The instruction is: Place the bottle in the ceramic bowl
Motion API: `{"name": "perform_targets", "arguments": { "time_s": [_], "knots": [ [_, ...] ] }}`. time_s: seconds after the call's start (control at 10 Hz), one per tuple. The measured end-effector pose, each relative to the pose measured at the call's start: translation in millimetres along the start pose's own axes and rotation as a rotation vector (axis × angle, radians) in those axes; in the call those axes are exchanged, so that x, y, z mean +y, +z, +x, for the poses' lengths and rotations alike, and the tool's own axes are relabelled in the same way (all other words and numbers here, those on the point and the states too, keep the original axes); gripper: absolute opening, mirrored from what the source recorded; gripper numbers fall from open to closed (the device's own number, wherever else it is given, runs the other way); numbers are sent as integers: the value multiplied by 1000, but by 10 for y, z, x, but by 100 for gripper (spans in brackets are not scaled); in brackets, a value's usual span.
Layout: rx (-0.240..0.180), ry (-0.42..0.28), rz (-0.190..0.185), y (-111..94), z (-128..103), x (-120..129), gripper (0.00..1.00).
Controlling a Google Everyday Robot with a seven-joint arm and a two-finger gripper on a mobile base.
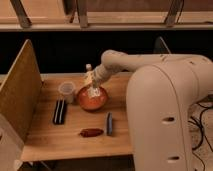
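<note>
The orange-red ceramic bowl (92, 100) sits on the wooden table (75, 142), left of the middle. My gripper (93, 84) reaches in from the right and hangs right over the bowl. It is shut on the small white bottle (89, 75), which stands nearly upright with its narrow cap on top. The bottle's lower end is at the bowl's rim level, over the inside of the bowl. Whether it touches the bowl cannot be told.
A translucent plastic cup (66, 91) stands just left of the bowl. A black flat object (59, 111) lies in front of the cup. A blue block (109, 123) and a red-brown oblong item (91, 132) lie near the front. A wooden panel (20, 90) walls the left side.
</note>
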Motion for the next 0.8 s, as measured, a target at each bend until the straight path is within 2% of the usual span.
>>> {"name": "perform_targets", "arguments": {
  "time_s": [0.1, 0.2, 0.6, 0.8],
  "knots": [
    [-11, 7, -28, 34, -54, 6, 2],
    [-11, 10, -39, 60, -64, 7, 9],
    [-12, 9, -40, 60, -72, 23, 52],
    [-12, 7, -41, 66, -74, 32, 69]
  ]
}}
